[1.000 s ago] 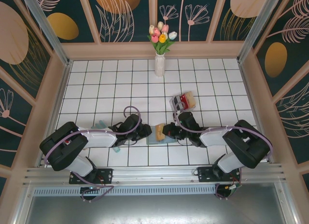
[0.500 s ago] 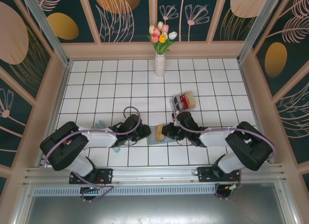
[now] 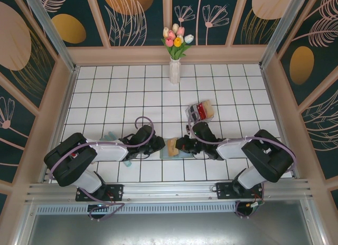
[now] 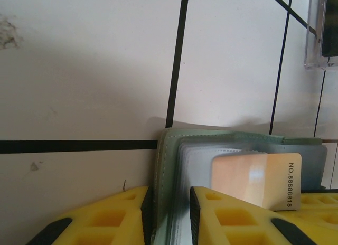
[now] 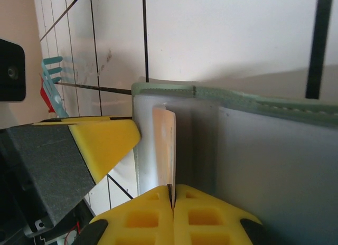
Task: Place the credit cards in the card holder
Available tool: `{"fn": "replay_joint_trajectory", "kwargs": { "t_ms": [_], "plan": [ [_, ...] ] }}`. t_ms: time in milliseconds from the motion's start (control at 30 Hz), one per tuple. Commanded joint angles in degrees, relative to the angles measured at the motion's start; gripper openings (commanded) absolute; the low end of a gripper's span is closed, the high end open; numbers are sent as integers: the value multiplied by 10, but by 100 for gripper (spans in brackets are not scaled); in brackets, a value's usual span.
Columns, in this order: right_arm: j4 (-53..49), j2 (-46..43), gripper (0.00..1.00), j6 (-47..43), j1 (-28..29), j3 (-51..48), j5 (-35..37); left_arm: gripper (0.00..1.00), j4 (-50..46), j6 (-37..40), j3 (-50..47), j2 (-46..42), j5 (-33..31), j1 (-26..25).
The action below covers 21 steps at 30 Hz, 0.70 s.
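Since the earlier frame my right arm has drawn left, and the tan card has shifted a little left with it, further over the card holder. My left arm and the card holder lie as they did.

Findings, right side: my right gripper is clenched on the near edge of the tan card. The card stands on edge over the card holder's pale inside, close to its green rim.

Findings, left side: my left gripper is grasping the card holder's green cover at its left edge, one yellow pad on either side. The tan card lies just right of that grip, with its printed number showing.

Surroundings: both grippers meet at the near middle of the white tiled tabletop, tips close together. A clear box with red showing inside sits just beyond my right gripper. A teal toothed stick lies to the left, behind my left gripper. A vase of tulips stands at the far edge, well apart.
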Motion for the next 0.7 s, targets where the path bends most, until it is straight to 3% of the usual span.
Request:
{"fn": "replay_joint_trajectory", "kwargs": {
  "t_ms": [0, 333, 567, 667],
  "plan": [
    [3, 19, 8, 15, 6, 16, 1, 29, -2, -14, -2, 22, 22, -7],
    [-139, -58, 32, -40, -7, 23, 47, 28, -10, -11, -1, 20, 17, -8],
    [-167, -71, 33, -52, -11, 18, 40, 28, -6, -10, -5, 19, 19, -7],
    [-161, -61, 26, -56, -11, 17, 28, 28, -4, -10, -6, 19, 20, -7]
  ]
}}
